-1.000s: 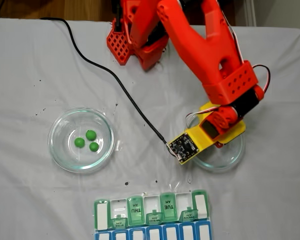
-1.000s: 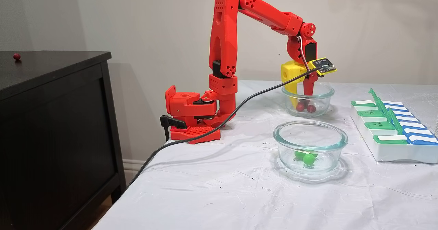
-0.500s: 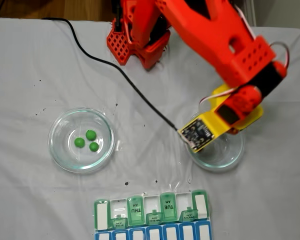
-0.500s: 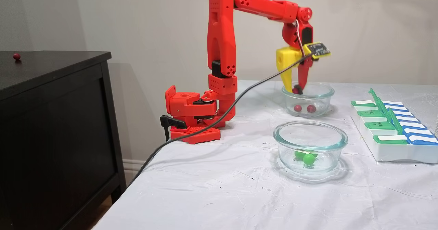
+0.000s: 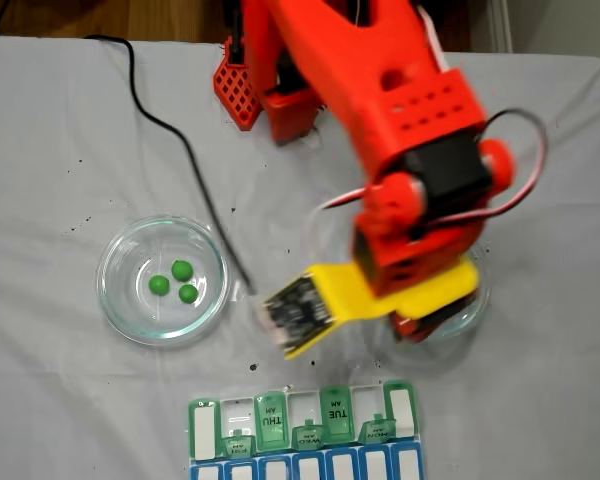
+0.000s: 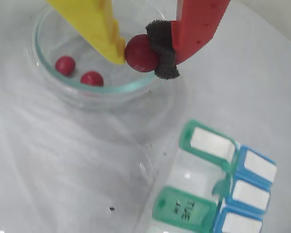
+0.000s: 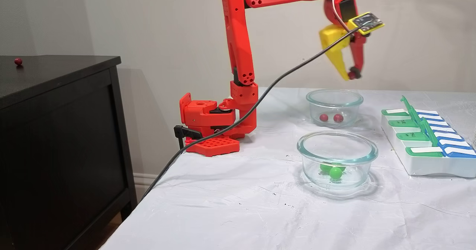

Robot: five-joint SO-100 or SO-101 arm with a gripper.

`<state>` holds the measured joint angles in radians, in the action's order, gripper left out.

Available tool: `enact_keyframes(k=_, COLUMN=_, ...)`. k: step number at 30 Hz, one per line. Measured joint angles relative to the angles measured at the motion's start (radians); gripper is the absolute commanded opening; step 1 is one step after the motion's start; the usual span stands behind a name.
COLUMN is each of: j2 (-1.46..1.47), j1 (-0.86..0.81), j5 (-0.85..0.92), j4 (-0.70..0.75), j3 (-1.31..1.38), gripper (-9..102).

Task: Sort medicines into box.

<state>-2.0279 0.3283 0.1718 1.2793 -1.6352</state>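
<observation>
In a fixed view from the side, a lone red ball (image 7: 18, 61) lies on the dark cabinet (image 7: 55, 79), far left of the box. Nearer the box, on the white worktop (image 7: 230, 205), the arm's base (image 7: 208, 119) stands left of two glass dishes. The near dish (image 7: 337, 160) holds three green balls (image 7: 335, 172); from above they sit close together in the dish (image 5: 162, 280) up and left of the box (image 5: 302, 425). The far dish (image 7: 334, 106) holds two red balls (image 7: 324, 117), seen also in the wrist view (image 6: 65, 65) side by side on the glass. The tool (image 7: 351, 74) hangs well above that far dish, its yellow and red fingers closed on a third red ball (image 6: 141, 53), pinched between the yellow tip and the dark pad (image 6: 163, 48) of the red finger. The box (image 7: 427, 146) lies at the right of both dishes, green lids (image 7: 401, 122) in a row with blue ones beside them; the wrist view shows its TUE lid (image 6: 184, 211) shut, below the held ball.
</observation>
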Motion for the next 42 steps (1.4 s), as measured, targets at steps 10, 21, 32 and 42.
enact_keyframes(k=10, j2=0.114, j1=-0.069, j5=0.015, j4=-0.156, j3=0.000, gripper=0)
enact_keyframes(k=21, j2=0.201, j1=-0.072, j5=0.015, j4=-0.299, j3=0.000, gripper=0)
enact_keyframes(k=32, j2=0.267, j1=-0.067, j5=0.026, j4=-0.428, j3=-0.003, gripper=0)
enact_keyframes(k=42, j2=0.307, j1=-0.066, j5=0.028, j4=-0.506, j3=-0.031, gripper=11)
